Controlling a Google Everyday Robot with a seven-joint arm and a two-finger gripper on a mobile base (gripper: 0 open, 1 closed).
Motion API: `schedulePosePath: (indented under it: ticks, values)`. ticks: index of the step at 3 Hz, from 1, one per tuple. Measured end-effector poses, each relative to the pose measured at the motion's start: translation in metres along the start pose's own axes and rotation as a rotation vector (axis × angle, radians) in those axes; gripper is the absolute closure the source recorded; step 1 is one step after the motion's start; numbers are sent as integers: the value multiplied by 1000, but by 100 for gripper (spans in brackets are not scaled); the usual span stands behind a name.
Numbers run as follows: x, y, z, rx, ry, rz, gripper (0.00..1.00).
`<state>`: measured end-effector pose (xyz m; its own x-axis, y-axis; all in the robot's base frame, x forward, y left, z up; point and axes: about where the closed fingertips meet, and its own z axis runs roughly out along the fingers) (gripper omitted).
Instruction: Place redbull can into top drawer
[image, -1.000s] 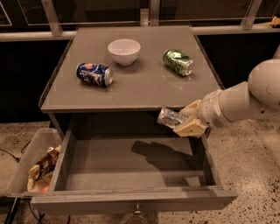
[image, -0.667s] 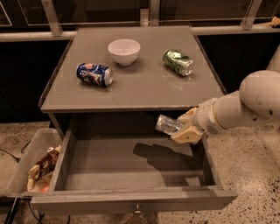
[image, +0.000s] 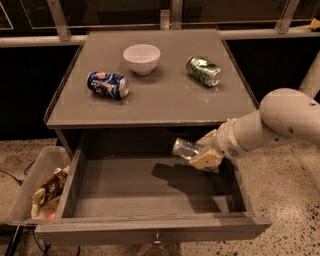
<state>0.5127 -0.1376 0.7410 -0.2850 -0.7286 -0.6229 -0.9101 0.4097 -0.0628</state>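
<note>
Well, the carrying part looks close to done: my gripper (image: 201, 156) is clamped on the redbull can (image: 184, 148), which lies sideways in my grasp, and I hold it over the right rear part of the open top drawer (image: 150, 231), just under the front edge of the table (image: 150, 107). The shadow on the drawer floor tells me, I judge, that the can hangs above the bottom and is not resting on it. What is left is to lower it, let go and draw my arm out. Counting: three cans in all, one in my grip and two lying on the table, a blue can (image: 107, 84) and a green can (image: 204, 70); one white bowl (image: 142, 58); one clear bin (image: 27, 182) of snack packets beside the drawer
</note>
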Motion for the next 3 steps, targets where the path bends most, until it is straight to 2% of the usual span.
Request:
schedulePosePath:
  ticks: [1, 2, 3]
  values:
    - [16, -3, 37, -48, 0, 45, 100]
    - [28, -5, 65, -63, -25, 91, 100]
    - [36, 4, 93, -58, -58, 119, 100]
